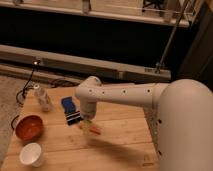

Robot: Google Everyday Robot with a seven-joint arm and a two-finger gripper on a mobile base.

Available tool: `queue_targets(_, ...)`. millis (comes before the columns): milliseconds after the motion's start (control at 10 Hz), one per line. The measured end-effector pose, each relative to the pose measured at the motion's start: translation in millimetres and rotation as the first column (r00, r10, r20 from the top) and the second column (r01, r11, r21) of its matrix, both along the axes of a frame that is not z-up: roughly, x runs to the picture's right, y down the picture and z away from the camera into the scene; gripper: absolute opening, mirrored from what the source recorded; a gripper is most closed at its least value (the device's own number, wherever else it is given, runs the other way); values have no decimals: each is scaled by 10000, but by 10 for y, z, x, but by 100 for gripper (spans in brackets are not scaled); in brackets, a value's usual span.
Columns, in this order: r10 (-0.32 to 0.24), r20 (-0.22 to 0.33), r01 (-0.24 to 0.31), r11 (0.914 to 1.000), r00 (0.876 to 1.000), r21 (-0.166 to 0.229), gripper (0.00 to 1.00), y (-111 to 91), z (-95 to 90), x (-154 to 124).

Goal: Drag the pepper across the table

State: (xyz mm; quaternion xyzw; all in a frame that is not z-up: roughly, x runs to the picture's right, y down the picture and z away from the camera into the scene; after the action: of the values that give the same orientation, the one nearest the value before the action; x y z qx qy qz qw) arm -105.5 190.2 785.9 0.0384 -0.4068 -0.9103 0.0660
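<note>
The orange pepper lies on the light wooden table, near its middle. My gripper hangs from the white arm and is in the air, well above the table. The arm's wrist hides the upper part of the gripper.
A blue packet with a dark striped end lies just left of the gripper. A clear bottle stands at the back left. A red-orange bowl and a white cup sit at the left front. My white body fills the right side.
</note>
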Motion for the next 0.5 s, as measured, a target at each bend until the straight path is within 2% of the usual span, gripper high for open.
queue_targets(500,3,234,1,9998,9997,-183,80,126,95,-137)
